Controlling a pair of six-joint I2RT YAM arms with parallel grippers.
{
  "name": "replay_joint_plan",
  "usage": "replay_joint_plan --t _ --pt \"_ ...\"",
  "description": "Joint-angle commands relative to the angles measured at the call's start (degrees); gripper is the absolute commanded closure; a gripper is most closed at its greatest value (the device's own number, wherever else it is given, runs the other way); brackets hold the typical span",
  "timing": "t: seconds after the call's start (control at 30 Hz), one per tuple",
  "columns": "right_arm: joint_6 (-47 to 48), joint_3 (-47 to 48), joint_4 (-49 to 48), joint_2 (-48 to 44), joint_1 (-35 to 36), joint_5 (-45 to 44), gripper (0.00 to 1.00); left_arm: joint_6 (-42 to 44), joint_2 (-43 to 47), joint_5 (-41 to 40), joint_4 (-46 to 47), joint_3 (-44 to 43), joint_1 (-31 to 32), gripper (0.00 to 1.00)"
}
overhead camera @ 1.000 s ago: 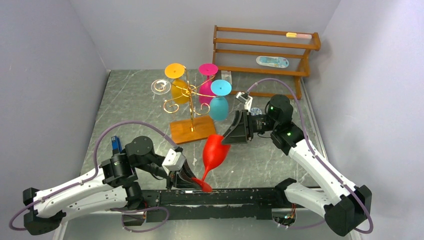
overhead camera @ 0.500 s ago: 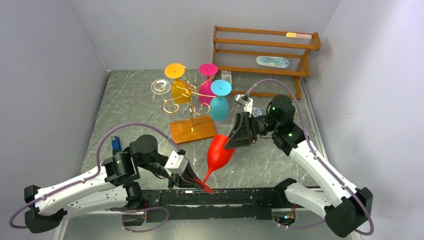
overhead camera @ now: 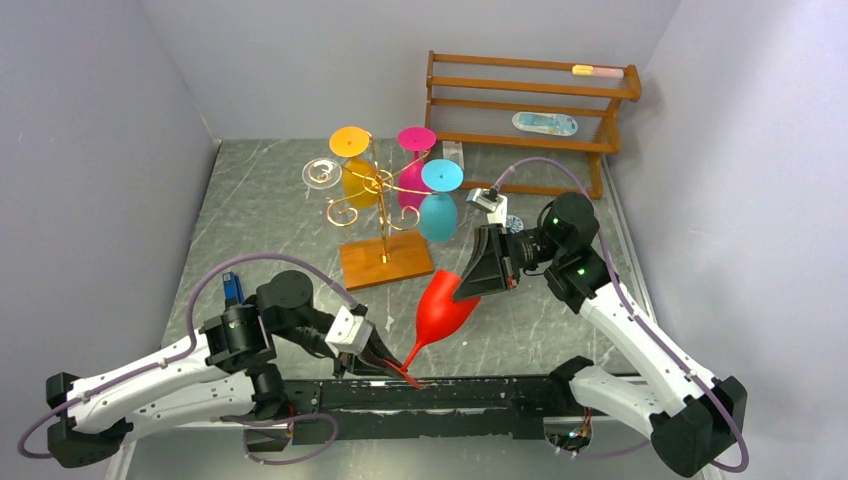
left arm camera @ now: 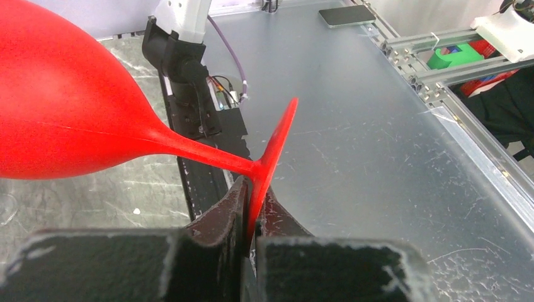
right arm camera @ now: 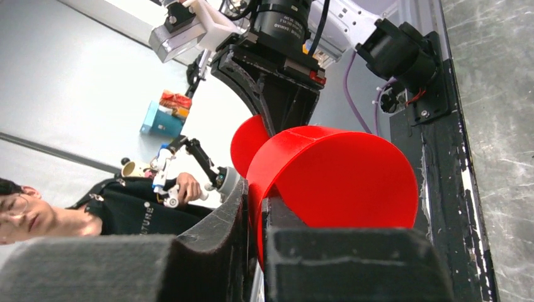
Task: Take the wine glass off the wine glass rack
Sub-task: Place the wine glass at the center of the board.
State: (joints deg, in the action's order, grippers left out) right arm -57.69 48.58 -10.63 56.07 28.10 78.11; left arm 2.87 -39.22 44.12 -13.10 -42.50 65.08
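Desk (overhead camera: 270, 200): dark grey marbled top with pale veins, walled on three sides.
Centre: wine glass rack (overhead camera: 385, 262), its flat orange-brown wooden base resting on the desk.
1 o'clock: brown wooden slatted shelf (overhead camera: 520, 87), standing at the far edge.
2 o'clock: small pale round item (overhead camera: 513, 223), too small to identify.

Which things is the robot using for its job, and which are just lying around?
For the job: red wine glass, gripped by the left hand at its foot and the right hand at its rim; gold wine glass rack.
Just lying about: wooden shelf at the back; pale blue thing on it.
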Motion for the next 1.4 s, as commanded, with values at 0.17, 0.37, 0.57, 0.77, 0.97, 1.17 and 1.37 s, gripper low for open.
replay_joint_plan --t 0.17,0.37,0.57,0.77,0.97,1.17,1.37 --pt "-2.76 -1.94 -3.63 -1.97 0.35 -0.47 1.00 -0.21 -1.77 -3.52 -0.39 -1.51 -0.21 0.93" --pt "0.31 -1.82 -0.41 -2.28 0.29 -1.51 1.00 -1.32 -1.53 -4.65 -0.57 -1.75 -0.22 0.74" --pt "4.78 -1.36 4.96 -2.15 0.42 -2.84 1.00 -2.41 -2.43 -5.27 -2.81 -2.94 -0.22 0.62" --pt "13.64 0.41 15.68 -1.00 0.45 -5.07 1.00 -2.52 -3.45 -7.18 -4.99 -4.07 -0.22 0.44" --pt "21.14 2.36 24.87 -0.83 0.42 -10.36 1.00 -2.52 -3.76 -10.15 -7.72 -5.49 -0.22 0.28" --pt "30.20 5.14 37.43 -1.11 0.42 -23.23 1.00 -5.57 -2.48 -19.90 -9.95 -5.33 -0.22 0.24" --pt "35.03 7.44 47.48 -1.64 0.47 -42.26 1.00 -7.85 -0.90 -26.35 -11.94 -4.01 -0.22 0.21"
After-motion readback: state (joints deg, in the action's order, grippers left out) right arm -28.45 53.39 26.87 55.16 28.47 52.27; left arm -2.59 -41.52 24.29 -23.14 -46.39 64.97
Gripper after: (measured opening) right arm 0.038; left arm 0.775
